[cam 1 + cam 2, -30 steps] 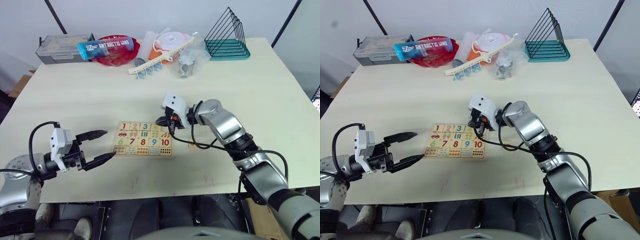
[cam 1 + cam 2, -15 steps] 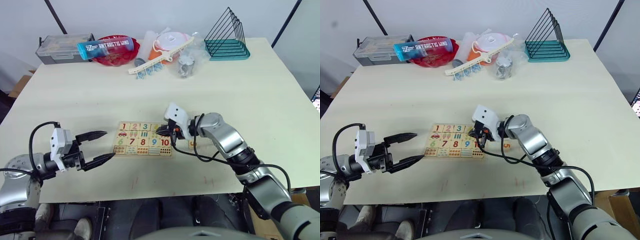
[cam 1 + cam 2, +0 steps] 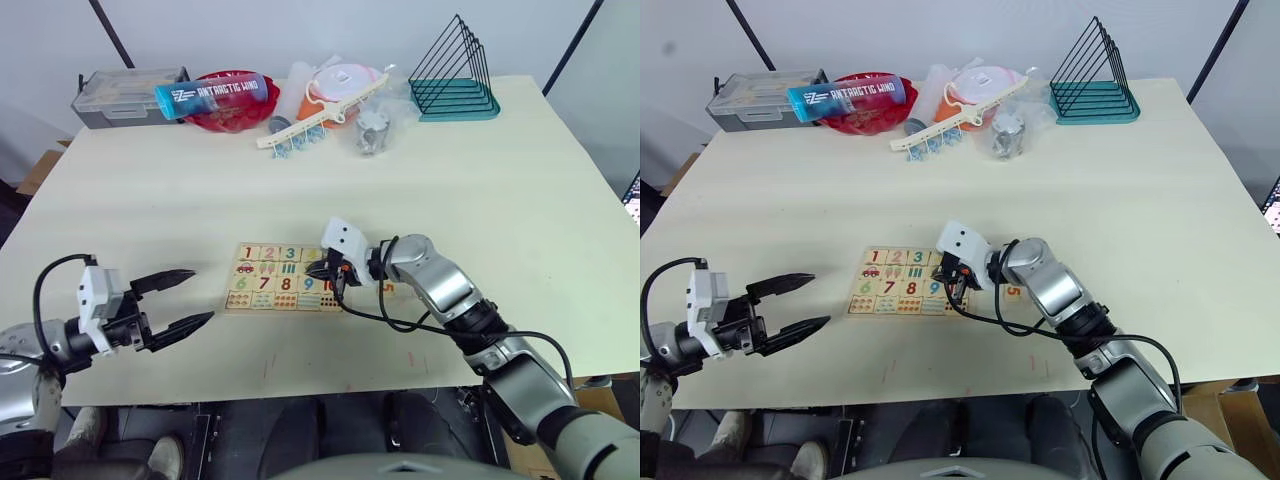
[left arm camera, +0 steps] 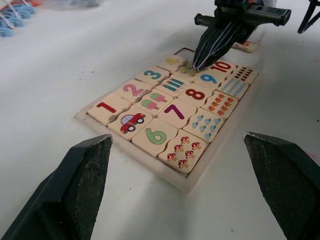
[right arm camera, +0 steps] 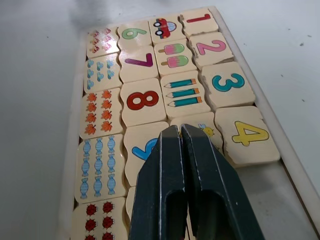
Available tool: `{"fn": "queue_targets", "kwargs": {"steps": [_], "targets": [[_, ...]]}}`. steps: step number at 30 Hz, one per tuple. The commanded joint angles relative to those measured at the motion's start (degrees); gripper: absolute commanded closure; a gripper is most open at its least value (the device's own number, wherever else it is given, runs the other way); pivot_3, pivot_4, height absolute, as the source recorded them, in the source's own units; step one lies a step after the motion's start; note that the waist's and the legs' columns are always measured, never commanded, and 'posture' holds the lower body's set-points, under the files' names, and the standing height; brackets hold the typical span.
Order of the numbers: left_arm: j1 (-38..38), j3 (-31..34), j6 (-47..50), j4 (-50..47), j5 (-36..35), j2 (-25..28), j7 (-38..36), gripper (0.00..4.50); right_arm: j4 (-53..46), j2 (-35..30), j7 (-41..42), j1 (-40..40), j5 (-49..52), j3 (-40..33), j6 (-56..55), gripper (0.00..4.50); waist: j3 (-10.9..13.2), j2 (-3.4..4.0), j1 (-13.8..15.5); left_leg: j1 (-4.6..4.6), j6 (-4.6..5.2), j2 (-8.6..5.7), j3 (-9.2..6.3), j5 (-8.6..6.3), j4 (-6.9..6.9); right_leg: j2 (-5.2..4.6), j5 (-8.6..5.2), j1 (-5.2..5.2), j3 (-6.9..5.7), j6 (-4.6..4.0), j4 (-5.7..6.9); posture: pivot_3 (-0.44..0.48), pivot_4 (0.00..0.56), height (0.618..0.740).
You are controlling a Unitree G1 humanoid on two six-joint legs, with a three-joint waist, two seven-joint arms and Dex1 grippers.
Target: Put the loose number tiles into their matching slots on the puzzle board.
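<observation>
The puzzle board [image 3: 284, 308] lies near the table's front edge, with tiles 1, 2, 3 and a yellow 4 [image 5: 248, 135] sitting in its top row. A loose tile with an orange 5 [image 3: 1013, 291] rests on the table just right of the board. My right gripper [image 3: 322, 270] is shut with nothing in it, and its tips [image 5: 180, 131] hover over the picture tile below the 4. My left gripper [image 3: 186, 298] stays open to the left of the board, a short gap away.
Along the table's far edge stand a grey box [image 3: 128, 92], a red bowl with a blue bottle [image 3: 215, 95], plastic-wrapped items [image 3: 340, 85] and a teal wire rack [image 3: 455, 75]. A white strip with blue clips [image 3: 300, 130] lies in front of them.
My right gripper has come down and toward me, from beside the board's top right corner to over its right side. My left arm has drawn back to the left.
</observation>
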Motion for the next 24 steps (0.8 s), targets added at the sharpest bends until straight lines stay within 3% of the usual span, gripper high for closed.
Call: {"fn": "queue_targets", "kwargs": {"steps": [1,24], "targets": [[0.61,2.61,-0.47,-0.29,-1.53,0.19,-0.1,0.0,-0.31,0.48,-0.11,-1.61,0.08,-0.46,-1.28,4.41,0.0,-0.01,0.01,0.0,0.0,0.0,0.0,0.0,0.0,0.0,0.0,0.0,0.0,0.0,0.0,0.0,0.15,0.74],[3.18,2.95,0.19,-1.2,-3.21,-0.47,-1.06,0.0,2.13,0.5,-1.1,-3.11,-0.1,-1.76,-2.51,4.41,0.0,0.0,-0.02,0.01,0.0,0.0,-0.01,0.0,0.0,0.0,0.0,0.0,-0.01,0.0,0.0,0.0,0.15,0.74]]}}
